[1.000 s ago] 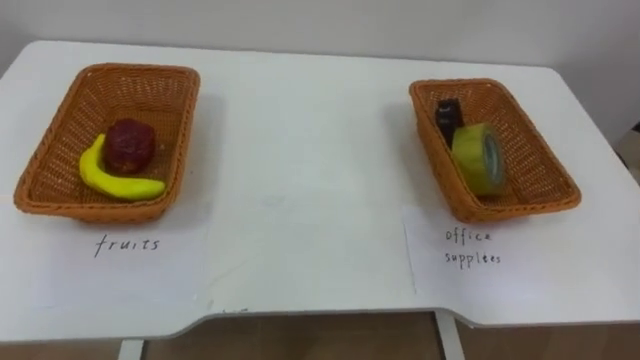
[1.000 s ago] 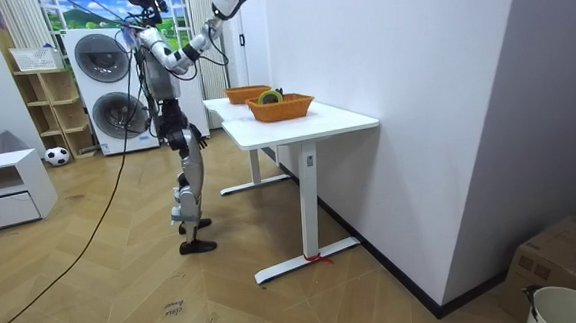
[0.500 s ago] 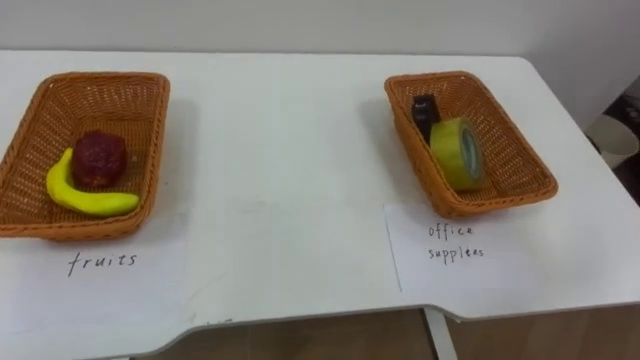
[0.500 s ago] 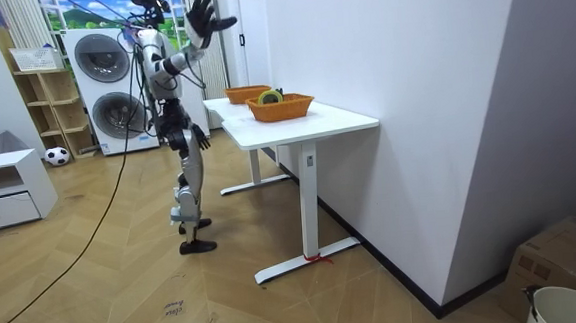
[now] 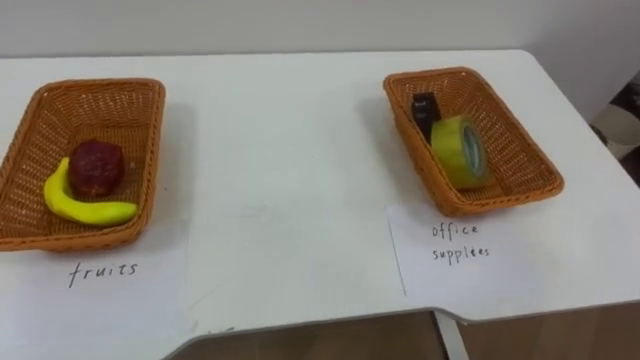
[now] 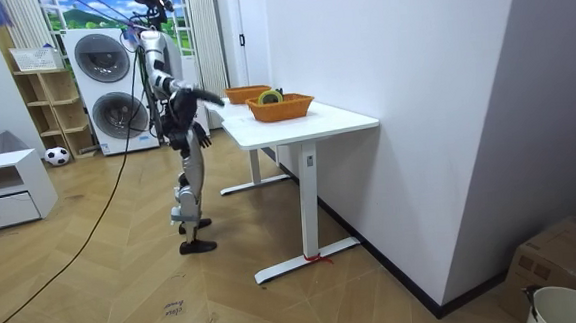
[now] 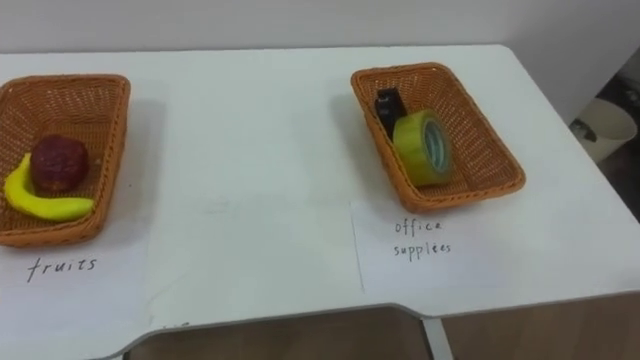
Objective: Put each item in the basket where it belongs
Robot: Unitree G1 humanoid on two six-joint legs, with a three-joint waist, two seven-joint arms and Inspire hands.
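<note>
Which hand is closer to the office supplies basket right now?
Right, as far as the room view shows. The right hand is stretched forward toward the table, short of the office supplies basket; the left hand hangs by the hip, lower and further back.

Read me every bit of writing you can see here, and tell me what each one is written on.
"fruits": handwritten on the left paper sheet, lying on the table in front of the left basket.
"office supplies", on two lines: handwritten on the right paper sheet, in front of the right basket.
Tape roll and dark item in the right basket: any print is too small to read.
</note>
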